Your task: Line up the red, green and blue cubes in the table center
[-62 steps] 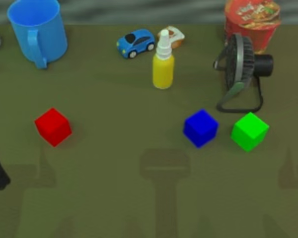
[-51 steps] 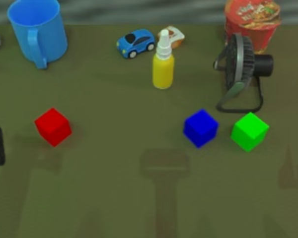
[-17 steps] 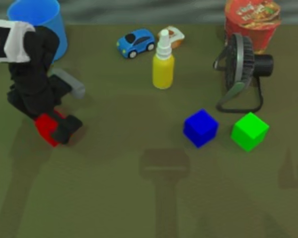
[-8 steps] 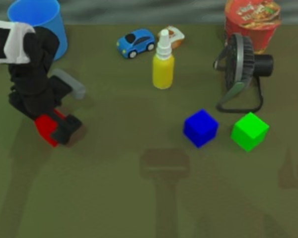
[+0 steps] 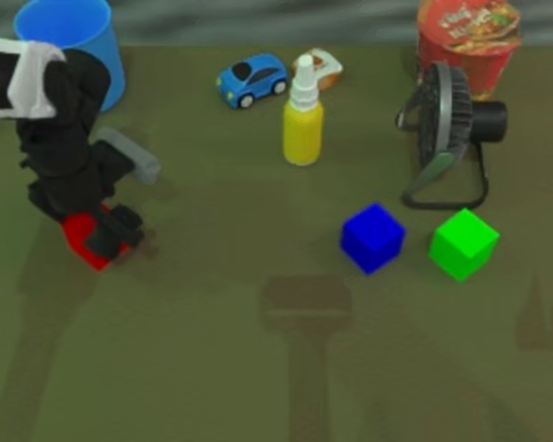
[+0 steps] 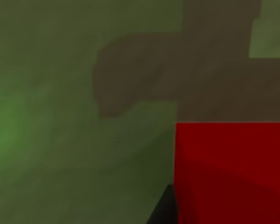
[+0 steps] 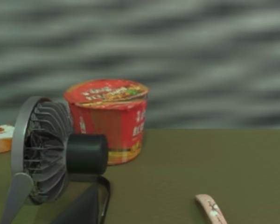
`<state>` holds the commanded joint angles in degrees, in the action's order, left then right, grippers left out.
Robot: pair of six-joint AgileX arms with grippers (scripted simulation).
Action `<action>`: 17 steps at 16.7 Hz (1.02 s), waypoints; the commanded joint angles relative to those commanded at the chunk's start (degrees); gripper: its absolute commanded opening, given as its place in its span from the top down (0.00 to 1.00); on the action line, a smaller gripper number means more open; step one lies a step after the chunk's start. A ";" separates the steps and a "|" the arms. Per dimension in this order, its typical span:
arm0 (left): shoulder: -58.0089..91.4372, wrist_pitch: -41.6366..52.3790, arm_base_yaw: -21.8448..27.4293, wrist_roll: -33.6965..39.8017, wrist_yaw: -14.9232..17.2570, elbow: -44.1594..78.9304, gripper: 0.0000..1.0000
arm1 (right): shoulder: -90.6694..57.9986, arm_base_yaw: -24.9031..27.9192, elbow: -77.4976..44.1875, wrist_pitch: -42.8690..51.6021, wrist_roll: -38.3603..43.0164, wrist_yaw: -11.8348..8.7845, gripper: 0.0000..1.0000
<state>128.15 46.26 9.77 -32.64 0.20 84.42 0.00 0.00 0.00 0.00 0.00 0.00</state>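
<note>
The red cube (image 5: 78, 239) lies at the table's left, mostly covered by my left gripper (image 5: 92, 228), which is shut on it from above. In the left wrist view the red cube (image 6: 233, 172) looms large, with a dark fingertip (image 6: 165, 210) pressed against its side. The blue cube (image 5: 372, 238) and the green cube (image 5: 463, 243) sit side by side at the right, a small gap between them. The olive table center (image 5: 258, 249) is bare. My right arm is parked outside the top view; one dark finger (image 7: 86, 205) shows in its wrist view, holding nothing.
Along the back stand a big light-blue mug (image 5: 74, 41), a blue toy car (image 5: 252, 80), a yellow spray bottle (image 5: 303, 124), a black desk fan (image 5: 447, 133) and a red noodle cup (image 5: 468, 37). The fan stands just behind the blue and green cubes.
My left arm came in from the left edge and lowered over the red cube. In the last half second its fingers closed in on the cube. The blue and green cubes stayed put.
</note>
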 joint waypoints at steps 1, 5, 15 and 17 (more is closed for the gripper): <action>0.00 0.00 0.00 0.00 0.00 0.00 0.98 | 0.00 0.00 0.00 0.00 0.00 0.00 0.00; 0.00 0.00 0.00 0.00 0.00 0.00 1.00 | 0.00 0.00 0.00 0.00 0.00 0.00 0.00; -3.90 7.11 -0.47 0.34 0.66 4.09 1.00 | 0.00 0.00 0.00 0.00 0.00 0.00 0.00; -5.56 11.44 -0.83 0.43 0.60 6.33 1.00 | 0.00 0.00 0.00 0.00 0.00 0.00 0.00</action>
<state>122.59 57.70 8.94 -32.20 0.80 90.75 0.00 0.00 0.00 0.00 0.00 0.00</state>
